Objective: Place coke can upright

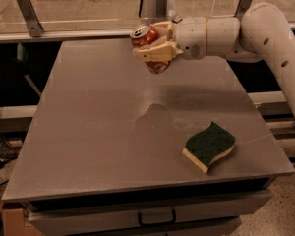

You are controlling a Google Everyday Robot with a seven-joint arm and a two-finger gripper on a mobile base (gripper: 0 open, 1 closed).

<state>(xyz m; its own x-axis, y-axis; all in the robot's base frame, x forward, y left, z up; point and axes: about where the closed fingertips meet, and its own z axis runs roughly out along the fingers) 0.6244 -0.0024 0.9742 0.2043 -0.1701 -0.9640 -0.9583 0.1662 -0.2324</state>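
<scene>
Hovering above the far part of the table (113,132): gripper (151,46) pinching the coke can (146,37), tilted, silver top leaning left, clear of the tabletop. Near the table's front right corner, a green sponge (209,145).

table (88,146): grey, drawer (88,219) under front edge | sponge (209,146): green-on-yellow, front-right on table

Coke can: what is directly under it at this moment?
Only bare grey table and a shadow. The coke can hangs tilted in the gripper above the table's far part. The fingers cover its middle.
</scene>
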